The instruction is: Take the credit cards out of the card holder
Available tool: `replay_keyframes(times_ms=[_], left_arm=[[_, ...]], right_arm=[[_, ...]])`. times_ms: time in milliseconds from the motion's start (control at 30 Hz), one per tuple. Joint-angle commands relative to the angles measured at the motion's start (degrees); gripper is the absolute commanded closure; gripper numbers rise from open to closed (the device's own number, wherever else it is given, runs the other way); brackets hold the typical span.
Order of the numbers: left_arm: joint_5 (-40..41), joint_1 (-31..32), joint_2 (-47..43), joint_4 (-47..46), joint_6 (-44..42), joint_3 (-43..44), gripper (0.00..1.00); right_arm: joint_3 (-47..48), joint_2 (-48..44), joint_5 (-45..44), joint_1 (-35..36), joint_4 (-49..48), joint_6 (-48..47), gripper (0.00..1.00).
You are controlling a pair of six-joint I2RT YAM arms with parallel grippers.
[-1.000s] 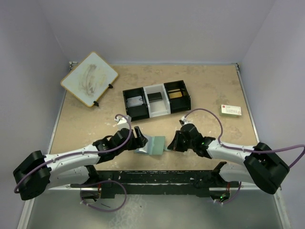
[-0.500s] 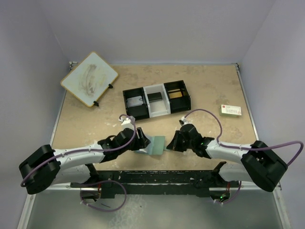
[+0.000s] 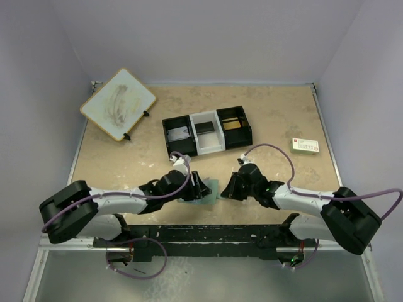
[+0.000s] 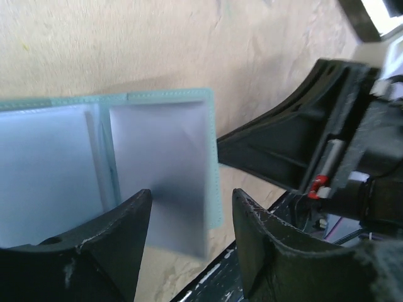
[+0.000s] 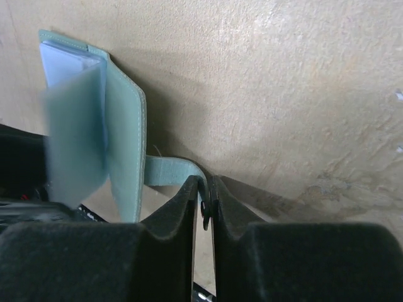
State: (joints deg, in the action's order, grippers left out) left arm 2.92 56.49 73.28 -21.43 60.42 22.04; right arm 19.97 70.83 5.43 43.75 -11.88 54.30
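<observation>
a lab: plain walls (image 3: 208, 38) box the table (image 3: 277, 119).

Bare desk (image 3: 277, 113) opens behind the card holder (image 3: 212, 187) — left gripper (image 3: 201, 189) and right gripper (image 3: 225, 189) flank it, tray (image 3: 192, 133) beyond.

Soft even light; card holder (image 5: 94, 126) motion-blurred.

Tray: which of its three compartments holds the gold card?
The right black compartment, toward the white box: the gold card lies there. The left black compartment holds a grey card; the white middle compartment a dark thing.
</observation>
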Motion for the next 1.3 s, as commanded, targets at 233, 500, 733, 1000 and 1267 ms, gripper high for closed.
replay_keyframes(times_ms=[233, 500, 733, 1000, 1267], left_arm=[[1.78, 4.51, 6.20, -2.49, -1.09, 2.56, 0.50], [3.35, 6.07, 6.38, 0.53, -2.10, 3.99, 0.53], [3.90, 6.35, 6.23, 2.78, -2.94, 5.14, 0.54], [14.14, 9.33, -2.91, 11.79, -3.82, 6.49, 0.55], [30.19, 9.43, -10.51, 29.21, -0.02, 6.70, 0.49]], right_arm=[[7.47, -15.65, -8.58, 0.02, 13.43, -1.02, 0.49], [8.48, -11.23, 1.56, 0.08, -1.47, -3.22, 0.73], [11.16, 2.01, 8.16, 1.23, -5.49, -5.37, 0.85], [6.20, 7.43, 3.22, 1.25, -2.22, -3.94, 0.92], [4.40, 8.51, 0.48, 1.25, -4.74, -3.25, 0.92]])
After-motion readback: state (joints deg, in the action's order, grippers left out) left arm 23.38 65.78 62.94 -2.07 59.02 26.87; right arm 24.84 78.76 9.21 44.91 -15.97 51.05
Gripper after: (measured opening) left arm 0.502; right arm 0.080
